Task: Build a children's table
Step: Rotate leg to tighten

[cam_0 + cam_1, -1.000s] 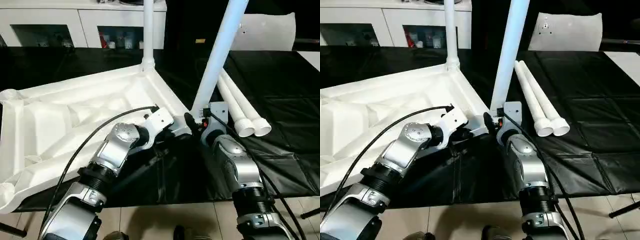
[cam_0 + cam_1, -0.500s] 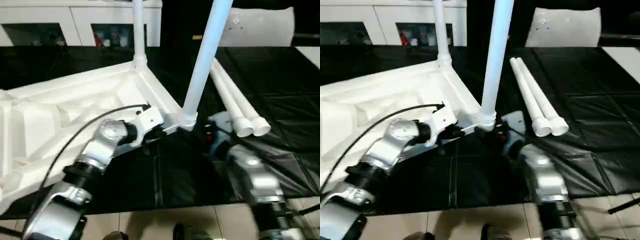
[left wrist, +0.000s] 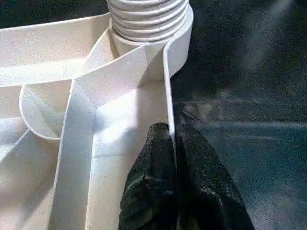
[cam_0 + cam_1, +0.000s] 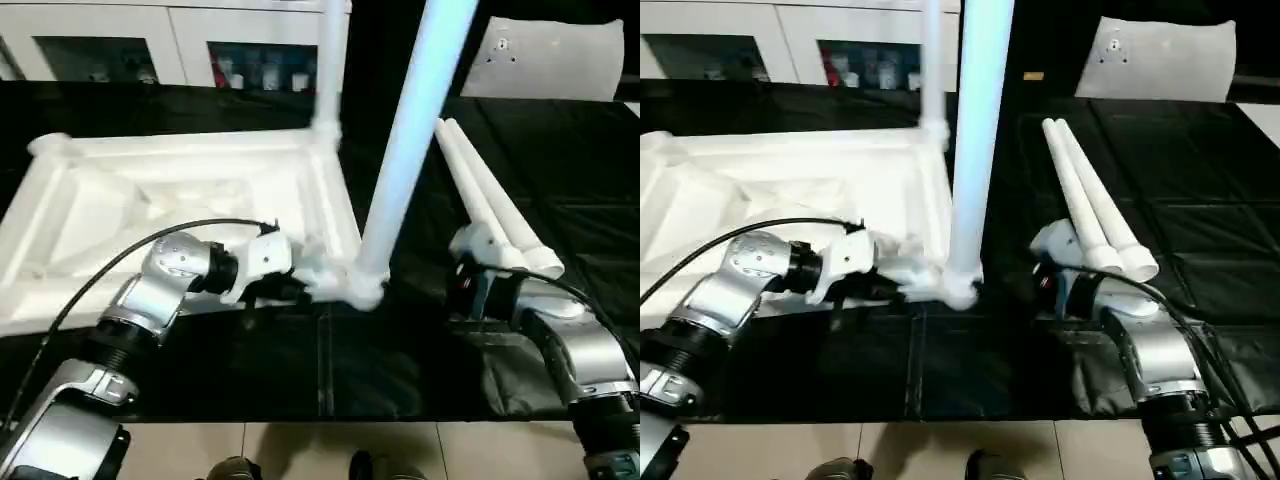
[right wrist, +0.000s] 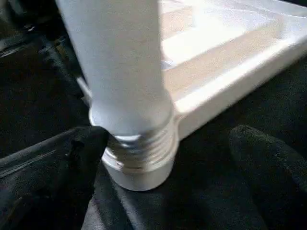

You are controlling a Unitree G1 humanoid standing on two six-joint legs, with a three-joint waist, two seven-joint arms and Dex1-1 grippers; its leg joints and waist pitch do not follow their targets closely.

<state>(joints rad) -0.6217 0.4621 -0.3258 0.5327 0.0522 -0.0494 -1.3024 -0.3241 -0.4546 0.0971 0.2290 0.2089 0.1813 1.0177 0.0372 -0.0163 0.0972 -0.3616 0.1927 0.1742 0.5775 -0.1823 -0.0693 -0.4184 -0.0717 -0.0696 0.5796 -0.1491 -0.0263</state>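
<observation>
The upturned table top (image 4: 180, 215) lies ribbed side up on the black work surface (image 4: 970, 370), taking up the head view from about 9 o'clock to the centre. Two legs stand in its corner sockets: the near leg (image 4: 405, 150) just right of centre, the far leg (image 4: 328, 60) toward 12 o'clock. Two loose legs (image 4: 1090, 210) lie side by side on the cloth at roughly 2 o'clock.

The plastic looks moulded and hollow, so it is probably light, stiff and rather slick; a thin rim wall gives a firm pinch, while a tapered round leg is likely best taken near its thick threaded end, where it will not slide through the fingers.

The left gripper (image 3: 170, 136) is clenched on the rim wall of the table top, one finger on each side, just short of the near corner socket (image 3: 148, 33). In the right wrist view, the right gripper (image 5: 168, 158) is released, its black fingers (image 5: 268, 153) spread wide on either side of the near leg's threaded base (image 5: 139, 153) and apparently clear of it, though contact on the blurred side cannot be ruled out.
</observation>
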